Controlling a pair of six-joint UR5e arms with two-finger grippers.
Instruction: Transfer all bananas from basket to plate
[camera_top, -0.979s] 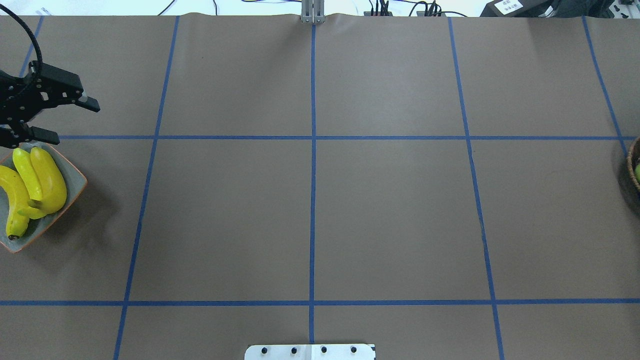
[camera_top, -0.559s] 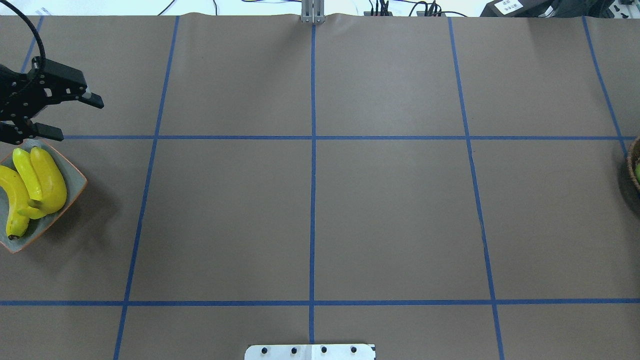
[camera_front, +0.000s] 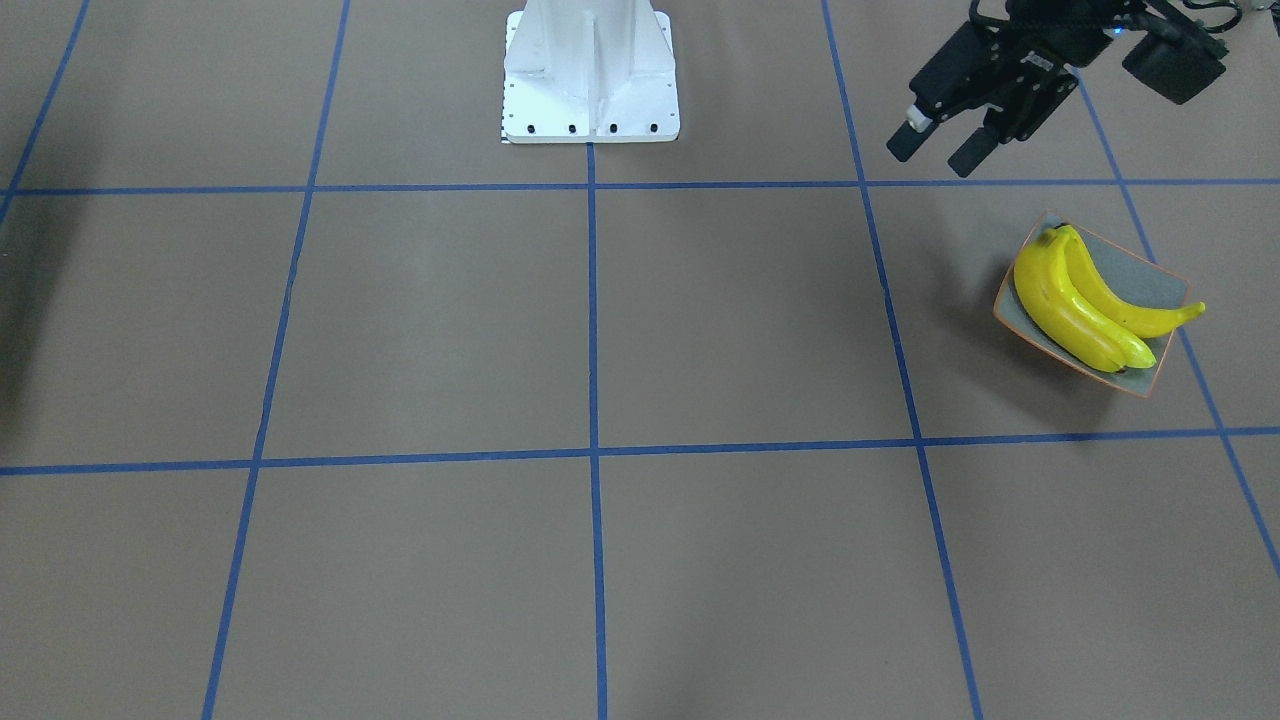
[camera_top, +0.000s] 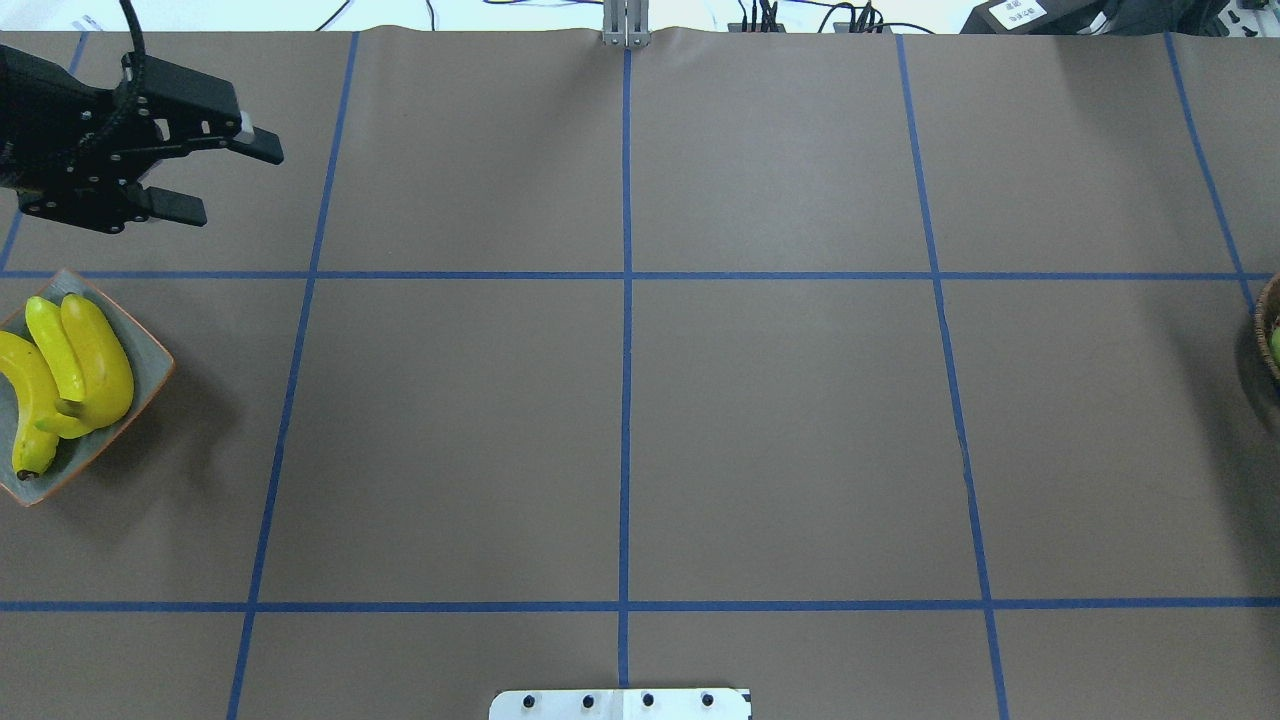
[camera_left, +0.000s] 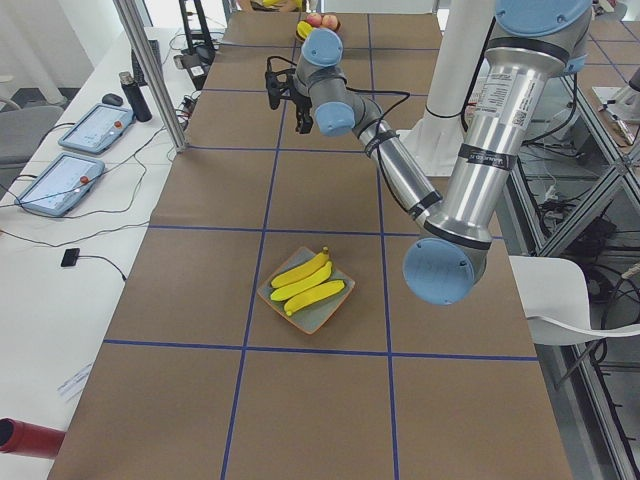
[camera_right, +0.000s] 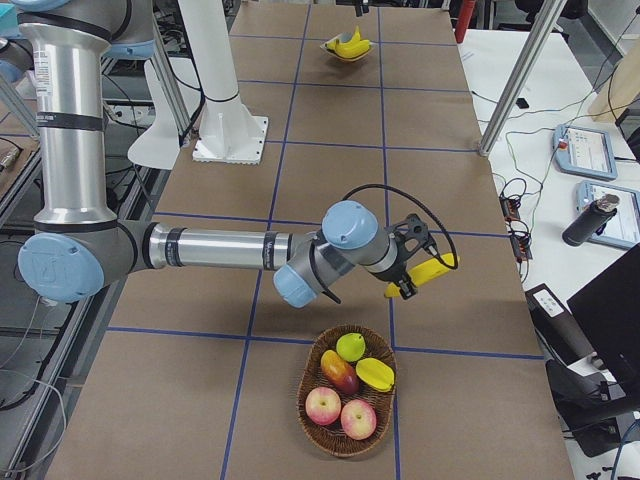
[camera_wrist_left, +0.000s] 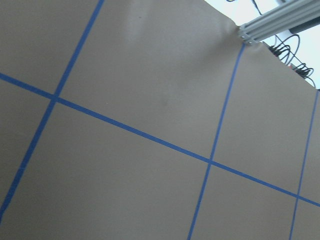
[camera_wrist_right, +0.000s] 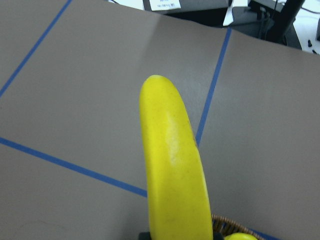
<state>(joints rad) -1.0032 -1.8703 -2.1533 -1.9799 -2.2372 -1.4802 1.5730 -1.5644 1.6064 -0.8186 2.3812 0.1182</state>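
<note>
from across the table (camera_front: 600, 320), three bananas (camera_front: 1070, 305) lay together in the plate (camera_front: 1152, 280). the left gripper (camera_front: 932, 155) hung near it, spread and empty.

overhead, the basket (camera_top: 1264, 325) only just showed at the far right edge, well apart from the plate.

from the right end, the right gripper (camera_right: 415, 275) pinched a held banana (camera_right: 442, 265) in the air just beside the basket.

its wrist camera showed that banana's smooth, glossy skin. i'd guess it was light, stiff and a bit slippery, so best taken across the middle, not by the tapering tips.
</note>
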